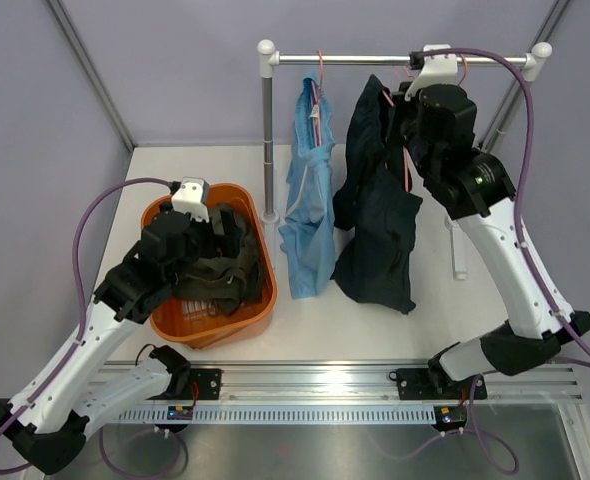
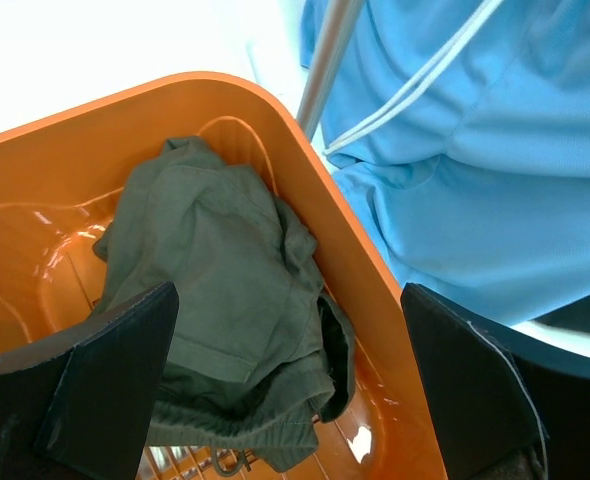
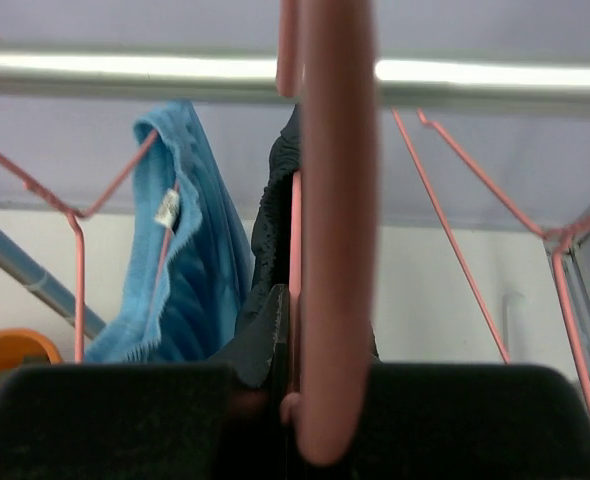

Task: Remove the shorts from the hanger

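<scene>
— White tabletop (image 1: 205,170) is showing; shorts?
— I'm seeing dark navy cloth shorts (image 1: 380,230) and light blue cloth shorts (image 1: 310,210) hanging under the silver rail (image 1: 375,59), olive green shorts (image 2: 225,290) lying left of it. My left gripper (image 2: 287,370) is gaping empty; right gripper (image 3: 280,400), can't tell. I'm worrying the pink wire hanger (image 3: 335,250) snags, tipping the rail.

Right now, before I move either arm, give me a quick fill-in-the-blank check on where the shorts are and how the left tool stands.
1. The dark olive green cloth shorts lie inside the ____ plastic basket.
2. In the top view, the light blue cloth shorts with the white drawstring hang to the ____ of the dark navy cloth shorts.
3. The left tool, above the basket, is ____.
4. The number of pairs hanging from the metal rail is ____.

Missing words: orange; left; open; two.
</scene>
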You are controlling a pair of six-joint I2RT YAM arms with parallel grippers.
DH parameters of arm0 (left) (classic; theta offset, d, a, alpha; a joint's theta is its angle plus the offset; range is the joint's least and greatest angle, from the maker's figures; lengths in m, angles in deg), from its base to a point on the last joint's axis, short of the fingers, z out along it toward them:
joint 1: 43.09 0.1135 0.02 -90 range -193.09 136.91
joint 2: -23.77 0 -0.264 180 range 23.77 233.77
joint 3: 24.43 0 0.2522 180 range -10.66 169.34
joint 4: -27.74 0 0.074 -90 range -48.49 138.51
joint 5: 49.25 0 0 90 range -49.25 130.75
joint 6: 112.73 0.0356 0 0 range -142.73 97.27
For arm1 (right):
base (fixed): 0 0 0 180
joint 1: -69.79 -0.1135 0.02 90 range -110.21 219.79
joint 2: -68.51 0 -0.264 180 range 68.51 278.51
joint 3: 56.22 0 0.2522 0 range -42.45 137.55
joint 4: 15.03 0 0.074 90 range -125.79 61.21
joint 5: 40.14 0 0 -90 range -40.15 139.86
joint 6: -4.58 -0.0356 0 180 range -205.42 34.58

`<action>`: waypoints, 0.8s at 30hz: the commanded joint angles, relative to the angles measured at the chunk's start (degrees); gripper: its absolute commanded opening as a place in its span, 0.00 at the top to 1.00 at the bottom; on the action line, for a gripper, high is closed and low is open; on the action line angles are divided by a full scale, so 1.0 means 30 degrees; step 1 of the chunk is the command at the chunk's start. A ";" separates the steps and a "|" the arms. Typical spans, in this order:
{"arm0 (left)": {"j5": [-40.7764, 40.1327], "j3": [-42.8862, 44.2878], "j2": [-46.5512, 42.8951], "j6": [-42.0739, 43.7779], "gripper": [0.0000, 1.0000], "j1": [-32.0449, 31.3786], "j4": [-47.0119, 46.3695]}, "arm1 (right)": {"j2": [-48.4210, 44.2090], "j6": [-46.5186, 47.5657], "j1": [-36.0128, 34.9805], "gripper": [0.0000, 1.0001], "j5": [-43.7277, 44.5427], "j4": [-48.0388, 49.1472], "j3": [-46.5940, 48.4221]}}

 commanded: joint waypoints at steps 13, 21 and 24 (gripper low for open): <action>0.0875 0.7697 0.5634 -0.0255 0.01 -0.5612 -0.2213 | -0.8850 -0.3866 -0.0211 1.00 -0.1262 -0.4574 -0.7301; 0.0290 1.0423 0.9735 -0.1721 0.01 -0.8631 -0.6957 | -1.0670 -0.4512 -0.0241 1.00 -0.2318 -0.5426 -0.8650; -0.0734 1.1652 1.1727 -0.1722 0.01 -0.9570 -0.7927 | -1.1080 -0.4571 -0.0240 1.00 -0.2377 -0.5485 -0.8827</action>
